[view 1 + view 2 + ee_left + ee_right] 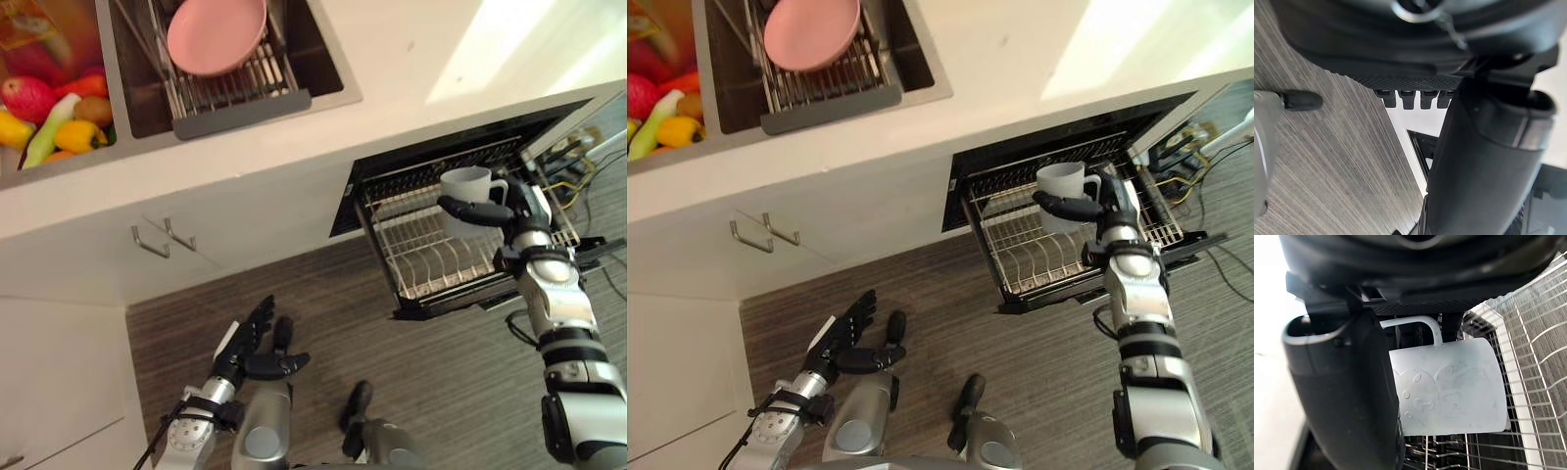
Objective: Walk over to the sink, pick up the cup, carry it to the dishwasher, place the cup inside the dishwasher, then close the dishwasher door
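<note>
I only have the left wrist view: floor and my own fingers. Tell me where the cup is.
Observer: The white cup is in the right hand, thumb across its side, held over the pulled-out dishwasher rack.
Operator: Report how it sits.
Observer: Upright, mouth up, handle turned toward the palm. I cannot tell whether its base touches the wires.
Operator: Now tell me what my left hand looks like from above.
Observer: The left hand hangs low over the floor, away from the rack, fingers relaxed and holding nothing.
</note>
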`<state>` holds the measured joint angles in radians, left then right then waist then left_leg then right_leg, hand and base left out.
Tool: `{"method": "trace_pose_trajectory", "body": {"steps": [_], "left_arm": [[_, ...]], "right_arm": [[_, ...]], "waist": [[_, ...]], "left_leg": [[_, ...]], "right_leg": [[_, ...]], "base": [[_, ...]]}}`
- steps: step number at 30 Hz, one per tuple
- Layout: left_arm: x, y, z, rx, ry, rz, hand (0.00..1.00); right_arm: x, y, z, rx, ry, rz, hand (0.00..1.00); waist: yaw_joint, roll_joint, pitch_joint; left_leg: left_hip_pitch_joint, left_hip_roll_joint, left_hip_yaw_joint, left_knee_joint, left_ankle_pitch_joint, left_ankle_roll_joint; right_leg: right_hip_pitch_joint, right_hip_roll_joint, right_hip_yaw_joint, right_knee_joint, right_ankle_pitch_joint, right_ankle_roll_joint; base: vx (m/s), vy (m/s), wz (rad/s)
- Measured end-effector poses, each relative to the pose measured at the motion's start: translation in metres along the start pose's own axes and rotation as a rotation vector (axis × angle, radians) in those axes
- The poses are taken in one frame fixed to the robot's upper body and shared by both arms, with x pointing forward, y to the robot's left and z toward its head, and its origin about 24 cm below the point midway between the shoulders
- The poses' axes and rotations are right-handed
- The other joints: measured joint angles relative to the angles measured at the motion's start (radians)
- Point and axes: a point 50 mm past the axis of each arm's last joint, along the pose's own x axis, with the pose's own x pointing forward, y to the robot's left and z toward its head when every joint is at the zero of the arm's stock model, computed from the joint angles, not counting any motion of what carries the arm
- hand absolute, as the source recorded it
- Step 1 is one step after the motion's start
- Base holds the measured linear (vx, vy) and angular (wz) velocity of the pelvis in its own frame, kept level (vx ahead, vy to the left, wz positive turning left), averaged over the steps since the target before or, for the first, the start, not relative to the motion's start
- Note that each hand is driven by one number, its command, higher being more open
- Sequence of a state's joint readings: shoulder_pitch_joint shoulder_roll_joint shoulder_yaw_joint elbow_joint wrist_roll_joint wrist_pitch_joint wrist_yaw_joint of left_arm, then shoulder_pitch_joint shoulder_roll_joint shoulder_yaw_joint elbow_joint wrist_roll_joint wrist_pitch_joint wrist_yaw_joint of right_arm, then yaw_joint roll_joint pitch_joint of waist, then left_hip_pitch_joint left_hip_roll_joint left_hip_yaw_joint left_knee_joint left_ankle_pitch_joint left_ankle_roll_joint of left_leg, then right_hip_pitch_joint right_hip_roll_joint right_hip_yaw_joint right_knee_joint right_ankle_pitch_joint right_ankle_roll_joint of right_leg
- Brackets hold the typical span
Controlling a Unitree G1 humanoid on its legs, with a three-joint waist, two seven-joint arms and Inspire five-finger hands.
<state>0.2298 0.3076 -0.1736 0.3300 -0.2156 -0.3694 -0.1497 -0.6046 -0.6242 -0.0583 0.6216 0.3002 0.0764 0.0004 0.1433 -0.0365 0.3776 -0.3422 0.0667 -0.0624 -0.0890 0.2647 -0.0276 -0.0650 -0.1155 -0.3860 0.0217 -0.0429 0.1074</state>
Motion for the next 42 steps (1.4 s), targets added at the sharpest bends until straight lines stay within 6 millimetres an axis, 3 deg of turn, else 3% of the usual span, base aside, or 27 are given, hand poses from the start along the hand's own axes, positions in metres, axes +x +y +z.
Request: {"method": "trace_pose_trajectory", "body": {"steps": [7, 16, 21, 22, 38, 42], "left_arm": [[0.003, 0.002, 0.005, -0.003, -0.039, 0.027, 1.00], [0.005, 0.000, 0.003, -0.037, -0.037, 0.043, 1.00], [0.007, -0.004, 0.004, -0.041, -0.042, 0.034, 1.00], [0.008, -0.005, 0.004, -0.043, -0.044, 0.033, 1.00], [0.014, -0.010, 0.009, -0.088, -0.072, 0.050, 1.00], [0.014, -0.008, 0.009, -0.087, -0.070, 0.058, 1.00]], "right_arm": [[0.020, -0.015, 0.026, -0.076, 0.040, -0.009, 0.00], [0.019, -0.025, -0.004, -0.056, 0.212, -0.005, 0.00], [0.021, -0.029, 0.004, -0.056, 0.193, 0.003, 0.00], [0.021, -0.029, 0.005, -0.046, 0.191, 0.008, 1.00], [0.025, -0.020, 0.012, 0.019, 0.163, 0.033, 1.00], [0.022, -0.020, 0.025, 0.054, 0.057, 0.044, 1.00]], "waist": [[0.030, 0.025, 0.056], [0.056, 0.072, 0.082], [0.059, 0.076, 0.084], [0.060, 0.076, 0.084], [0.060, 0.082, 0.087], [0.060, 0.082, 0.087]], "left_leg": [[-0.063, -0.007, -0.011, 0.000, 0.004, 0.003], [-0.107, -0.034, -0.038, 0.000, 0.011, 0.013], [-0.118, -0.038, -0.040, 0.000, 0.012, 0.014], [-0.118, -0.038, -0.042, 0.000, 0.012, 0.014], [-0.095, -0.037, -0.049, 0.001, 0.014, 0.011], [-0.059, -0.030, -0.039, 0.000, 0.008, 0.005]], "right_leg": [[-0.071, -0.010, -0.005, 0.030, -0.005, 0.007], [-0.114, -0.036, -0.035, 0.070, -0.033, 0.018], [-0.139, -0.043, -0.034, 0.108, -0.055, 0.018], [-0.141, -0.043, -0.035, 0.115, -0.058, 0.018], [-0.121, -0.045, -0.048, 0.133, -0.077, 0.015], [-0.087, -0.042, -0.040, 0.128, -0.078, 0.014]], "base": [[0.01, 0.021, 0.01], [0.05, 0.036, 0.12], [0.02, 0.011, 0.01], [0.03, 0.011, 0.03], [0.03, 0.005, 0.02], [-0.01, 0.003, -0.04]]}}
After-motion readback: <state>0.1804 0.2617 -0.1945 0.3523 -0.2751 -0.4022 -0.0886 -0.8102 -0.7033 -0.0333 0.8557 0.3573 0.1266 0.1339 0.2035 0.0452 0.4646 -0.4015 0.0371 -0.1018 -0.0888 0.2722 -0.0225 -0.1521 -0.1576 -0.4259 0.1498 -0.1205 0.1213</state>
